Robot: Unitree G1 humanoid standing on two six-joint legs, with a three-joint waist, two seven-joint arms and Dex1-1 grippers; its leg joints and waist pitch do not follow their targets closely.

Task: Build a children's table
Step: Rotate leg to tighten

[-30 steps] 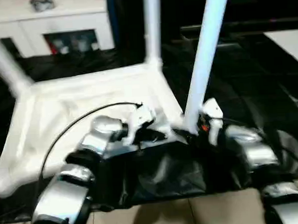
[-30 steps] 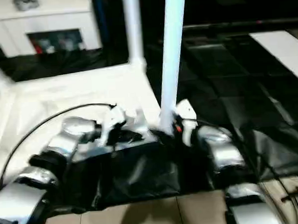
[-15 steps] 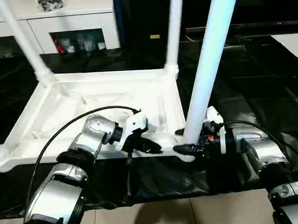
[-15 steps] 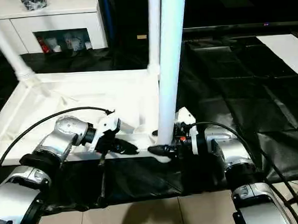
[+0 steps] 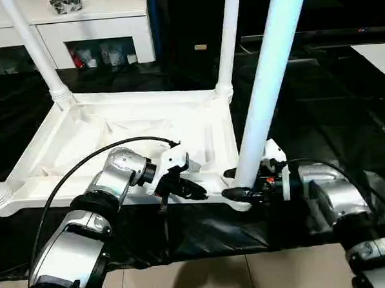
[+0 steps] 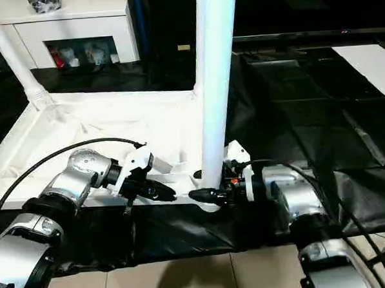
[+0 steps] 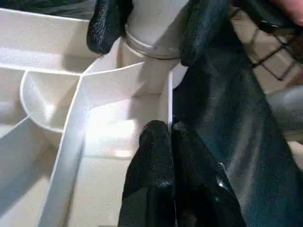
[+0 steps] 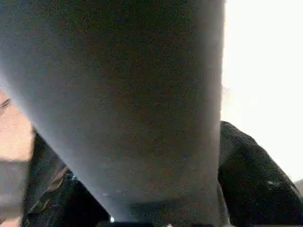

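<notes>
The upturned white plastic children's table [image 5: 134, 131] lies on black sheeting [image 5: 320, 111]. The left gripper [image 5: 193, 190], fingers pressed together, rests against its near rim. Just beside it to the right, the right gripper [image 5: 236, 183] clasps the base of the near white tubular leg [image 5: 267, 82], standing in the corner socket.

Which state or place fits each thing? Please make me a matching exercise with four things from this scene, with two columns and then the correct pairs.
Things:
1. left gripper
2. right gripper
3. near right leg
4. cabinet

States or places:
A. stands upright in the tabletop's near corner socket
B. fingers on either side of a leg's base
C. behind the upturned table
D. shut, at the tabletop's near rim

Pairs: 1-D, 2-B, 3-A, 4-C
</notes>
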